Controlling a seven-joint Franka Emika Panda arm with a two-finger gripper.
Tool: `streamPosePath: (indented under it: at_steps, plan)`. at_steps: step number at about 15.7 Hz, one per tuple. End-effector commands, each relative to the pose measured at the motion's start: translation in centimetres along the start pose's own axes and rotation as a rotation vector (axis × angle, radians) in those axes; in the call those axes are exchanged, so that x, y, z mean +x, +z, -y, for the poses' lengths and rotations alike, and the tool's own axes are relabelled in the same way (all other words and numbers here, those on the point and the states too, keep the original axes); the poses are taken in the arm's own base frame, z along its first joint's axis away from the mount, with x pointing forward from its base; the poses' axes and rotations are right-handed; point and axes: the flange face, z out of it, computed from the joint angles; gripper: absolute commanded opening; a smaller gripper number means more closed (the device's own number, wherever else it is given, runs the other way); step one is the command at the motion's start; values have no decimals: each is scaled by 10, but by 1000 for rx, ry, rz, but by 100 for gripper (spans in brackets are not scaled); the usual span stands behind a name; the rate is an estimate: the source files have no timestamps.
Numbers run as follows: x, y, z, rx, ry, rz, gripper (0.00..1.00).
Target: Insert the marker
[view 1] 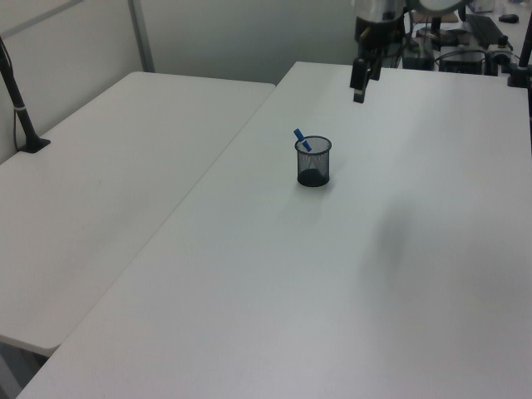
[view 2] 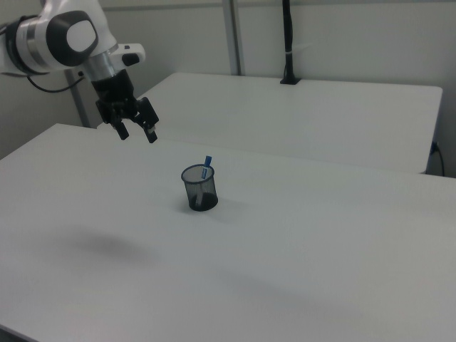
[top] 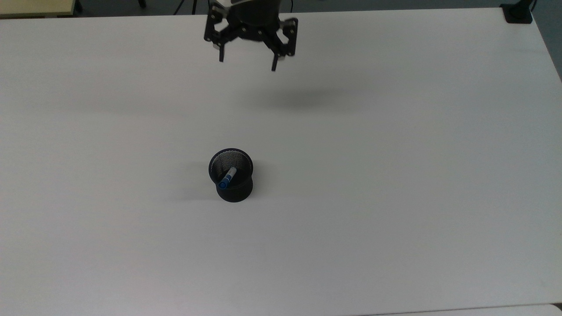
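Observation:
The marker (top: 227, 177) stands tilted inside the black mesh cup (top: 235, 189), its blue cap leaning on the rim. In the left view the marker's blue cap (view 1: 299, 138) sticks out above the cup (view 1: 313, 169); in the right view the marker (view 2: 207, 166) pokes out of the cup (view 2: 199, 194). My gripper (top: 246, 63) hangs open and empty, high above the table and well away from the cup toward the top view's upper edge. It is also seen raised in the left view (view 1: 358, 90) and in the right view (view 2: 137, 135).
The cup stands alone on a wide white table (top: 395, 175). A second white table (view 1: 108, 166) adjoins it. Black posts (view 2: 287, 43) are clamped to that table. Equipment (view 1: 465, 50) sits behind the arm.

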Motion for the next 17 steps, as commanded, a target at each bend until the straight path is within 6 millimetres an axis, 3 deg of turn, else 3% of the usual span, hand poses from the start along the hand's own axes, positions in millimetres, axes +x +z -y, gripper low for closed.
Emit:
streamPosePath:
  at_steps: [1, 9, 17]
  plan:
    - [-19, -16, -37, 95, -87, 46, 100]
    - [-27, -31, -37, 127, 8, 87, 100]
    - [-25, -31, -39, 127, 2, 90, 100]
